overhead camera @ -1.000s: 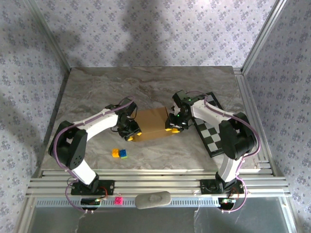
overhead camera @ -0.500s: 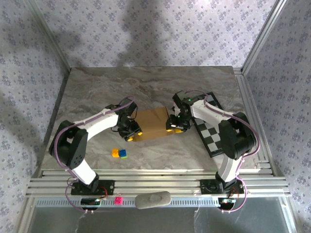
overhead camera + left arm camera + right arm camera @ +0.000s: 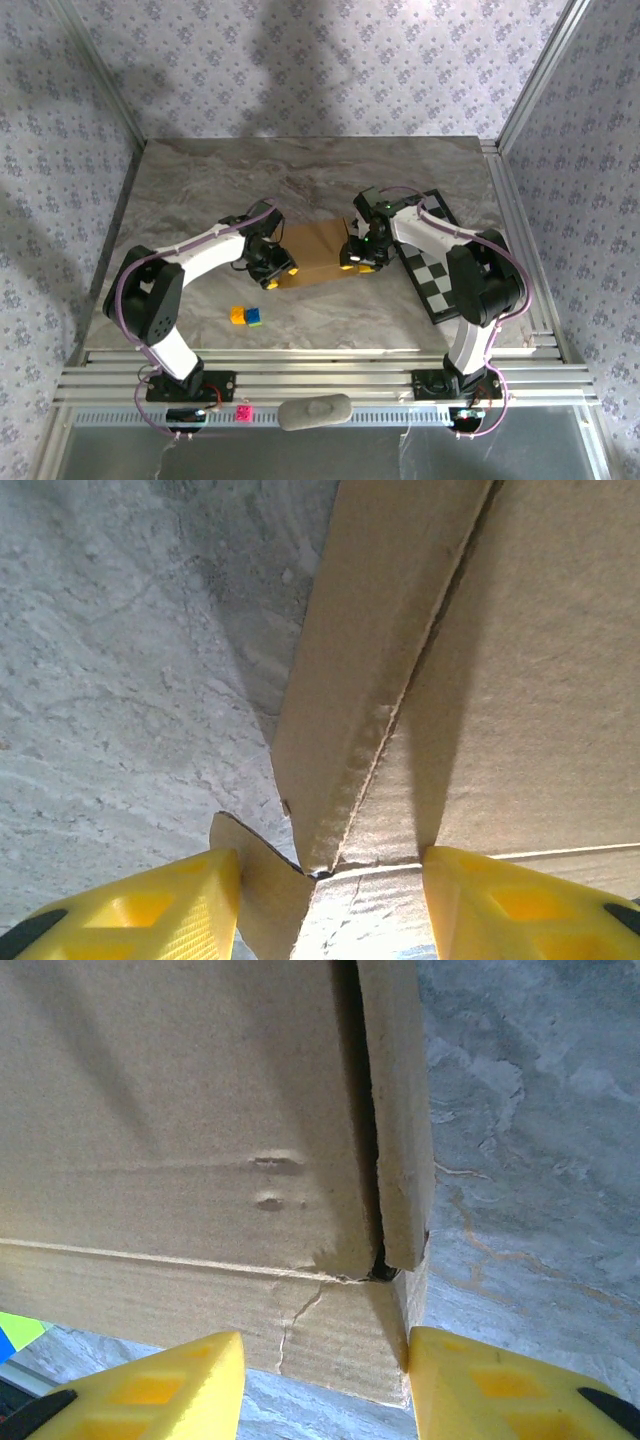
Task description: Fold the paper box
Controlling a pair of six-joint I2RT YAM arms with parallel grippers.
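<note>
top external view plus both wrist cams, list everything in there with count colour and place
paper box: one, tan-brown, middle of the table, between the two grippers
checkerboard: one, black and white, right side of the table, partly under the right arm
small blocks: two side by side, one yellow, one blue-green, left of the box and nearer the arm bases
pink item: one, on the near rail by the left arm's base
grey oval object: one, on the near rail between the bases
table: one, grey marble pattern
left gripper: one, yellow fingers, open, at the box's near-left corner
right gripper: one, yellow fingers, open, at the box's near-right corner
</note>
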